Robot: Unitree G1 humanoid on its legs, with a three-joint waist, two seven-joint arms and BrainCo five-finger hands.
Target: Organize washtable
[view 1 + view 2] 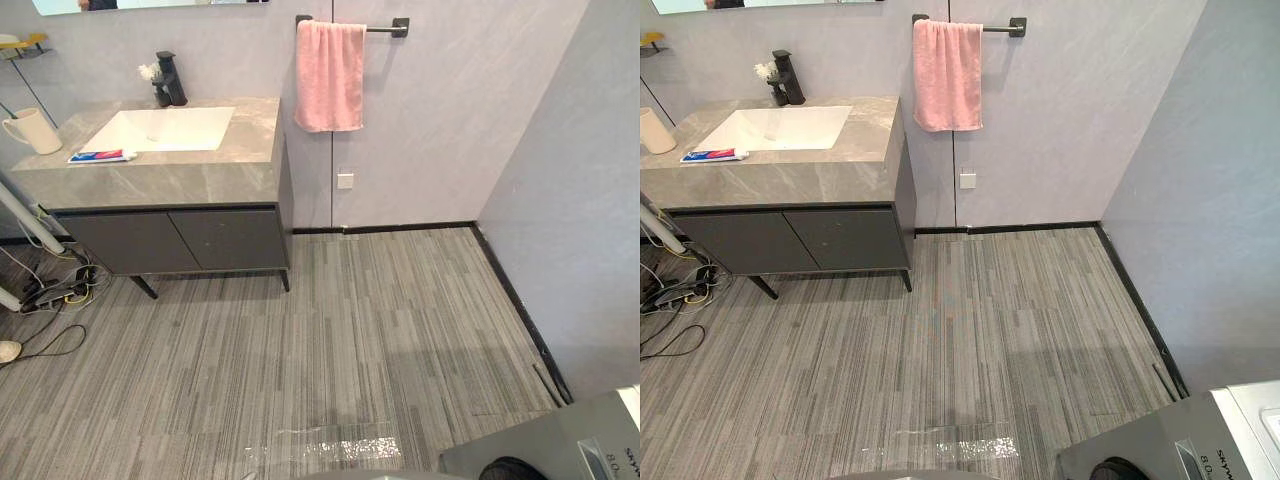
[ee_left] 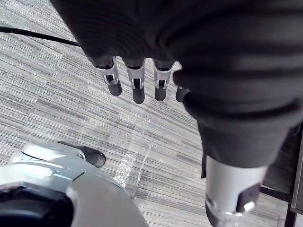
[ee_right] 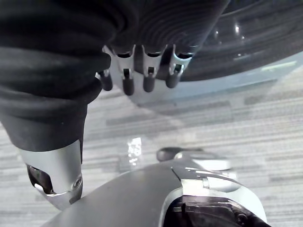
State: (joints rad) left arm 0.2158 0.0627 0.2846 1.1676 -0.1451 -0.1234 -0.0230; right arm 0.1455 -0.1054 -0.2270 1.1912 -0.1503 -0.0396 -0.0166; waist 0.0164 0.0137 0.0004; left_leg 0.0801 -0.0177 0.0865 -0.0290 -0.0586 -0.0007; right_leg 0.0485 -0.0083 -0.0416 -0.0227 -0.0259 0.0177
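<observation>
The left robot hand [image 2: 137, 85] and right robot hand [image 3: 137, 80] are hanging open and empty, well apart from the table [image 1: 180, 180] ahead-left, where a toothpaste tube [image 1: 101, 156] is lying lengthwise along its front edge, likely nearer the left.

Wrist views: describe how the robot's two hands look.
The left robot hand has a row of silver fingers with dark rounded tips, under a black ribbed cover over its back and wrist. The right robot hand looks the same.
</observation>
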